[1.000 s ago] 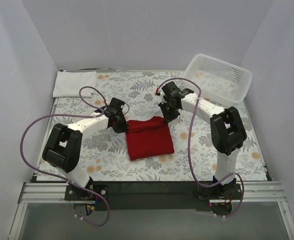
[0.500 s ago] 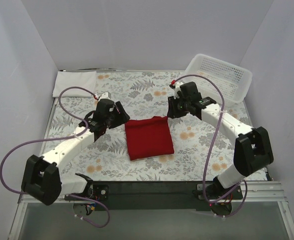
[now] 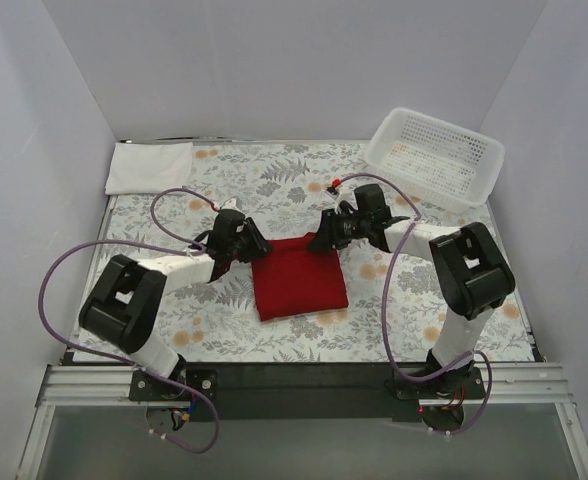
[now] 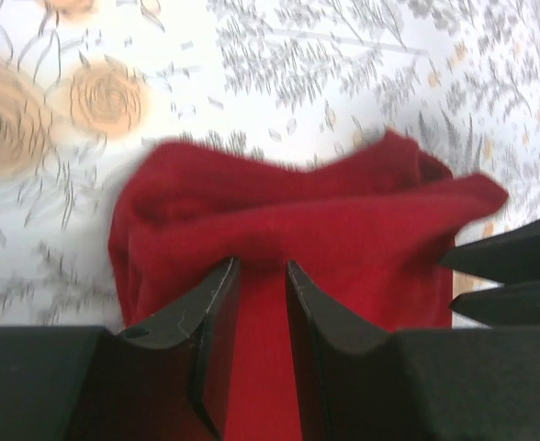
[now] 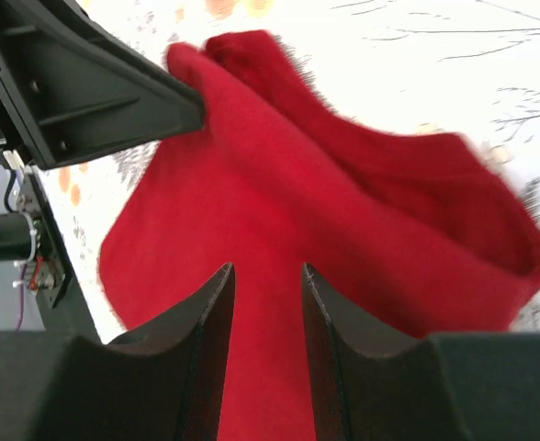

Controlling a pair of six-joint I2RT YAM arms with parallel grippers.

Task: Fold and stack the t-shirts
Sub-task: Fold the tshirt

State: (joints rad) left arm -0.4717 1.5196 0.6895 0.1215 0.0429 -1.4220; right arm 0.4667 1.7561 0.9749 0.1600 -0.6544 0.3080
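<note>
The deep red t-shirt (image 3: 299, 278) lies folded in the middle of the table. My left gripper (image 3: 254, 246) is at its far left corner and my right gripper (image 3: 322, 240) at its far right corner. In the left wrist view the narrow jaws (image 4: 263, 266) are part open over bunched red cloth (image 4: 343, 230). In the right wrist view the gripper (image 5: 267, 268) is also part open over red cloth (image 5: 343, 202), and the far edge looks lifted and creased. The white folded t-shirt (image 3: 149, 166) lies flat at the far left corner.
A white mesh basket (image 3: 479, 165) sits tilted at the far right corner. The flowered tablecloth (image 3: 224, 320) covers the table. Grey walls close in on three sides. The cables of both arms loop above the table.
Half a second ago both grippers were a little back from the red shirt's far corners. Now they are down at those corners with the jaws part open and empty, and the far edge is bunched.
</note>
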